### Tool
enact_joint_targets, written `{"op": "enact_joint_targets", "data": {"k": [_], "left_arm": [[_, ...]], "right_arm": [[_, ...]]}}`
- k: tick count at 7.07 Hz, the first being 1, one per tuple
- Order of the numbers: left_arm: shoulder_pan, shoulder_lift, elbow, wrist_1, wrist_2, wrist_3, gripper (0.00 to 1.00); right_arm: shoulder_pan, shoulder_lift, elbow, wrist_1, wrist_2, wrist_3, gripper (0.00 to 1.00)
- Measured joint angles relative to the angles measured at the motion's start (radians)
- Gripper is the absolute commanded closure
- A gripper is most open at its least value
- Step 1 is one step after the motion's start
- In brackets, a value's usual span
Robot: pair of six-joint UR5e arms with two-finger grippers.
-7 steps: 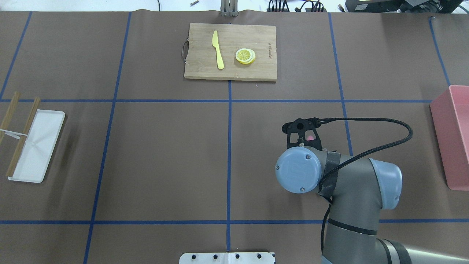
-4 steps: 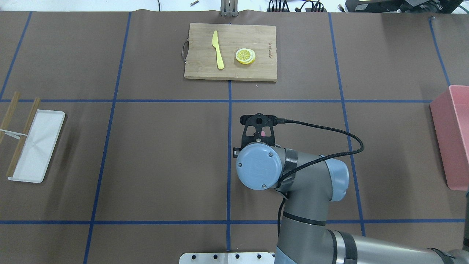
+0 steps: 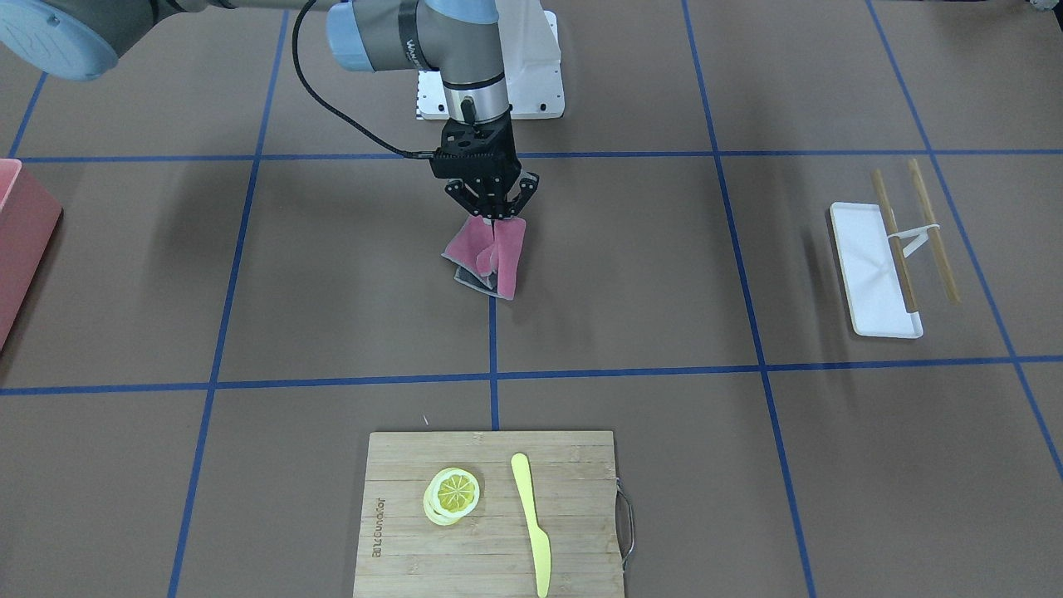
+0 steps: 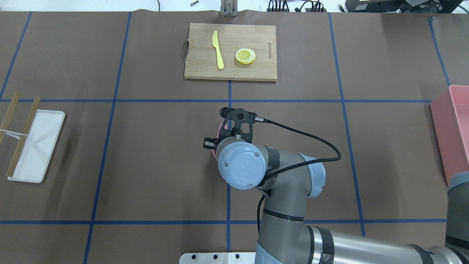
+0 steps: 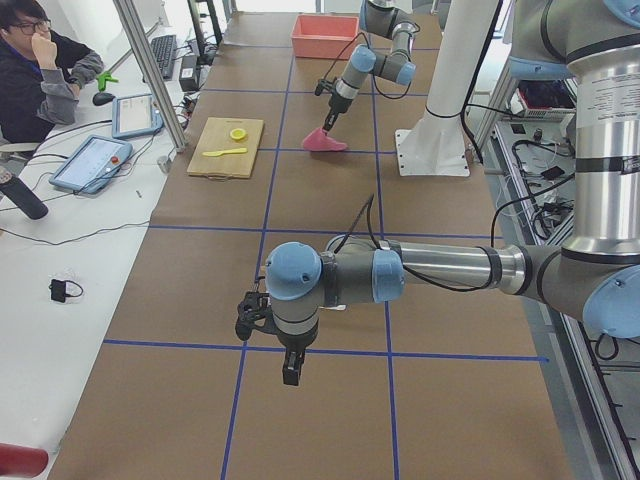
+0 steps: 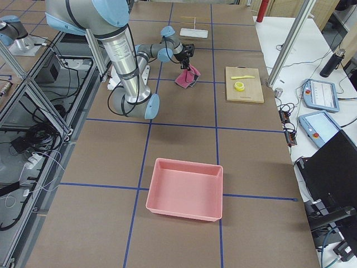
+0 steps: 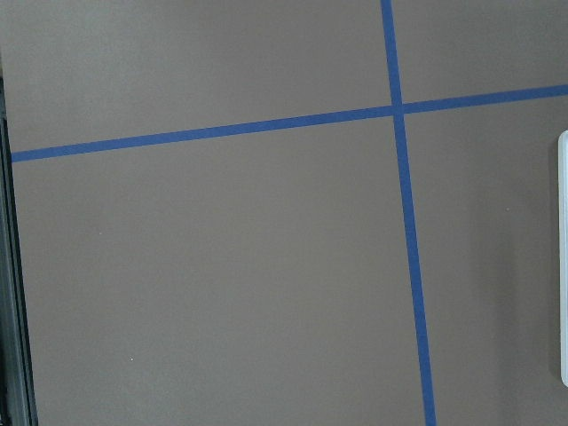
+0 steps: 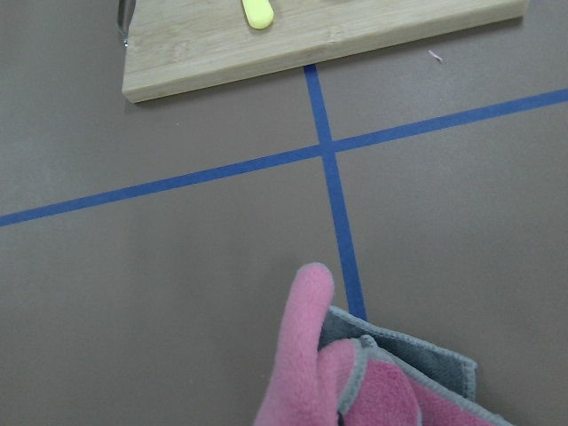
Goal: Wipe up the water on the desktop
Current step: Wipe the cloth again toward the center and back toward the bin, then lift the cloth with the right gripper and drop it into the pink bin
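The desktop (image 4: 157, 154) is brown with blue tape lines; I see no water on it. My right gripper (image 3: 492, 214) is shut on the top of a pink and grey cloth (image 3: 490, 253), which hangs down and touches the desktop at the central tape line. The cloth also shows in the right wrist view (image 8: 355, 382) and as a pink sliver under the wrist in the overhead view (image 4: 221, 130). My left gripper (image 5: 290, 375) shows only in the exterior left view, above bare desktop far from the cloth; I cannot tell if it is open or shut.
A bamboo cutting board (image 4: 231, 51) with a yellow knife (image 4: 217, 49) and lemon slices (image 4: 245, 56) lies beyond the cloth. A white tray (image 4: 36, 145) with wooden sticks (image 4: 23, 135) is at the left edge. A pink bin (image 4: 452, 135) is at the right edge.
My right arm has swept left across the desktop with the cloth, from the right-hand square to the central tape line. Nothing else has moved.
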Motion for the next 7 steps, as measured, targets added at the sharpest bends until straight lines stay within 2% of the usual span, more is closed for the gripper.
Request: {"op": "enact_joint_targets", "data": {"k": [1,4,5,7], "left_arm": [[0.000,0.000,0.000,0.000,0.000,0.000,0.01],[0.000,0.000,0.000,0.000,0.000,0.000,0.01],[0.000,-0.001,0.000,0.000,0.000,0.000,0.01],[0.000,-0.002,0.000,0.000,0.000,-0.001,0.01]], "right_arm": [[0.001,-0.047,0.044,-0.065,0.009,-0.044,1.00],[0.017,-0.191,0.268,-0.479,0.051,-0.218,1.00],[0.021,-0.272,0.336,-0.570,0.054,-0.268,1.00],[0.040,-0.456,0.469,-0.618,0.054,-0.355,1.00]]}}
